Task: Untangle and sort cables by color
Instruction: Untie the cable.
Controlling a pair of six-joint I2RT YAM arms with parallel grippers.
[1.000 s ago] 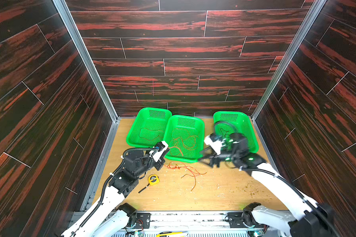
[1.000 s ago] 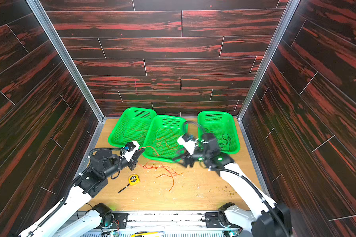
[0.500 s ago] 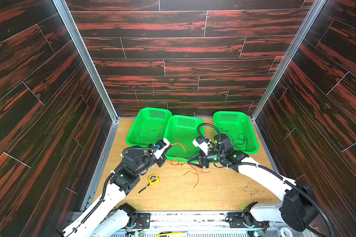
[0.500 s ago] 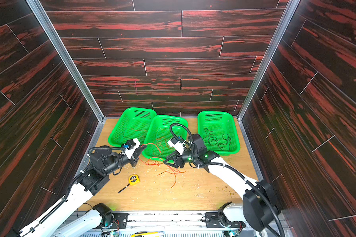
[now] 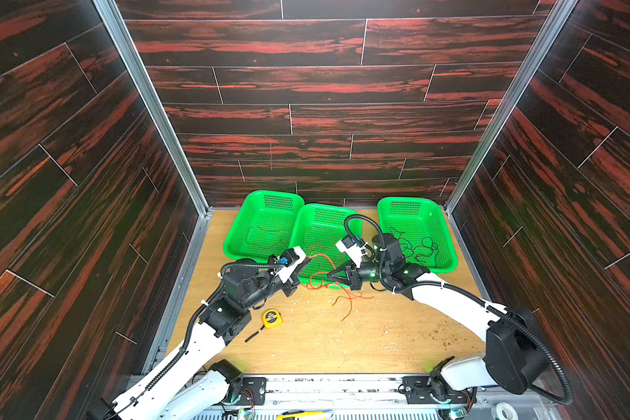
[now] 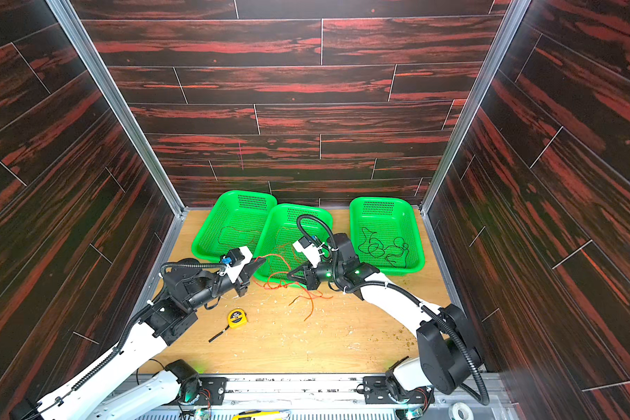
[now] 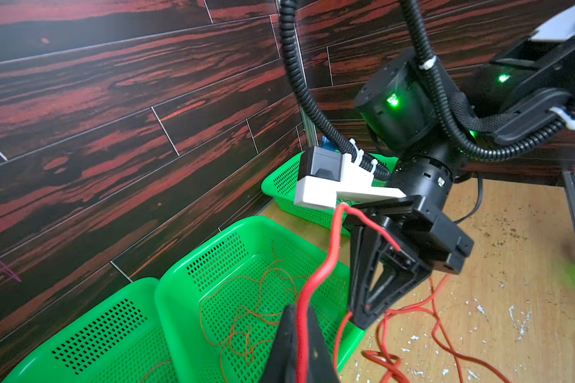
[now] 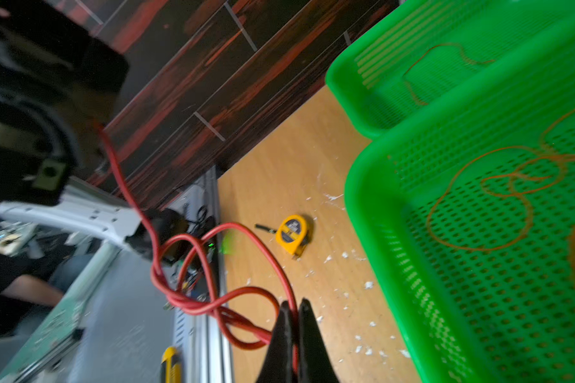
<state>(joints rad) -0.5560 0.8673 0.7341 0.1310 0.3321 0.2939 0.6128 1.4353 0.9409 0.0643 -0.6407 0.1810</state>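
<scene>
We have both claws clamped on the same red cable. The left gripper is pinched tight, with the wire rising out from between its tips. The right gripper is closed on another stretch, with a bunch of crossing loops hanging just off its tips. In both top views the two claws point at each other, near but apart, over the near rim of the middle basket. The cable's slack sags from them and trails onto the table below the right claw. We judge this cable light, somewhat springy and smooth-jacketed: it holds its bends and loops in the air, follows whatever pulls it, and could slide through a closed pinch if tugged hard along its length. The thin orange cables lie in the basket just beyond the left claw's tips, and the black cables lie in the basket behind the right claw. Both look finer and likely to snag on the mesh. For untangling, we think the best hold is a straight stretch just outside the loops, one claw on each side, so that drawing apart opens the crossings rather than cinching them.
</scene>
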